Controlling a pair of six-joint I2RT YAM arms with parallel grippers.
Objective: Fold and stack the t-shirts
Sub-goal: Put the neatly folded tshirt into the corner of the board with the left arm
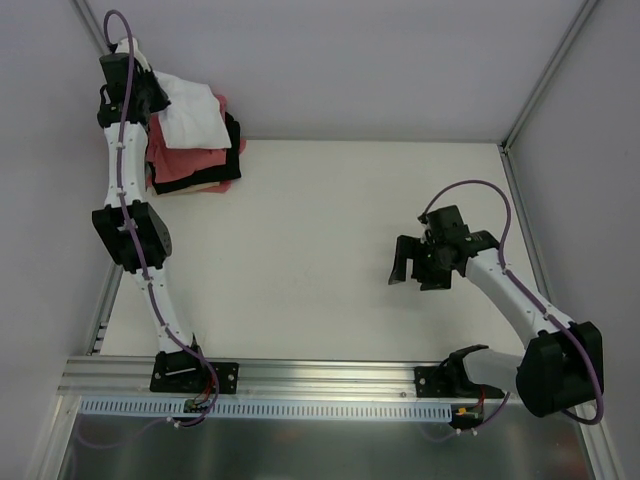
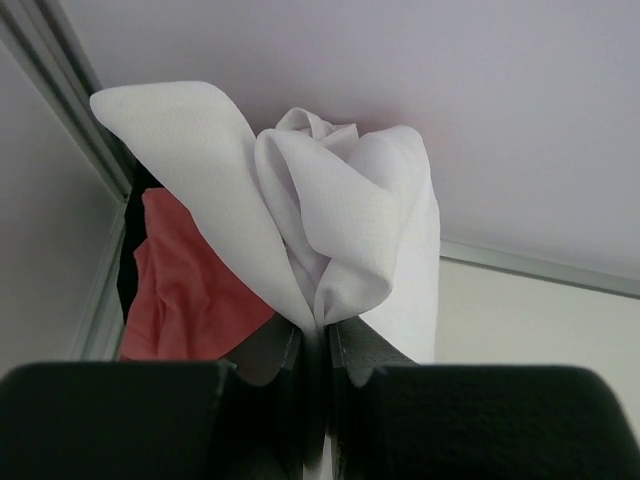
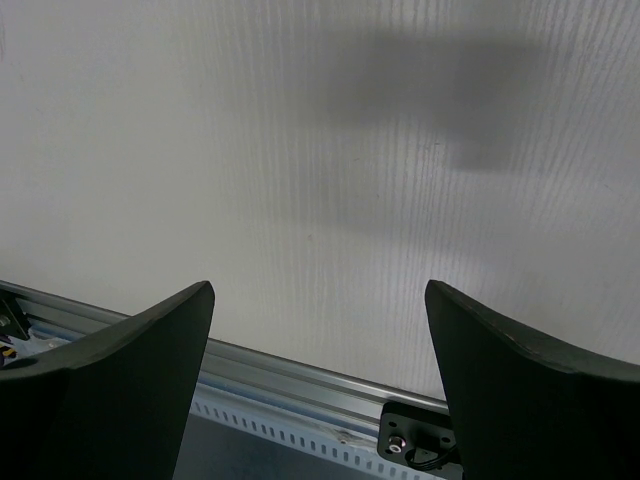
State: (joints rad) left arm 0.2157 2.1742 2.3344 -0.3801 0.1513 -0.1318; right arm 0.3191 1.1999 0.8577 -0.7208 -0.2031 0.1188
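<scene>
We see a wide white table (image 1: 320, 250) from above, walled at the back and sides. In its far left corner sits a heap of soft cloth t-shirts (image 1: 200, 165). A salmon-pink t-shirt (image 1: 185, 160) and a black t-shirt (image 1: 232, 145) lie under a plain white t-shirt (image 1: 190, 115), which is crumpled on top.

We judge the step in hand to be laying the white t-shirt onto the heap and letting it go. To do it well, we would lay it squarely over the pink cloth before opening the jaws. We would then leave it on the heap in the corner and draw the empty gripper away.

The left gripper (image 2: 322, 345), reaching into that corner, has its two dark jaws pressed together on a bunched fold of the white cloth. The right gripper (image 1: 415, 265) hangs over bare table on the right, well apart from the heap, jaws spread wide and holding nothing.
</scene>
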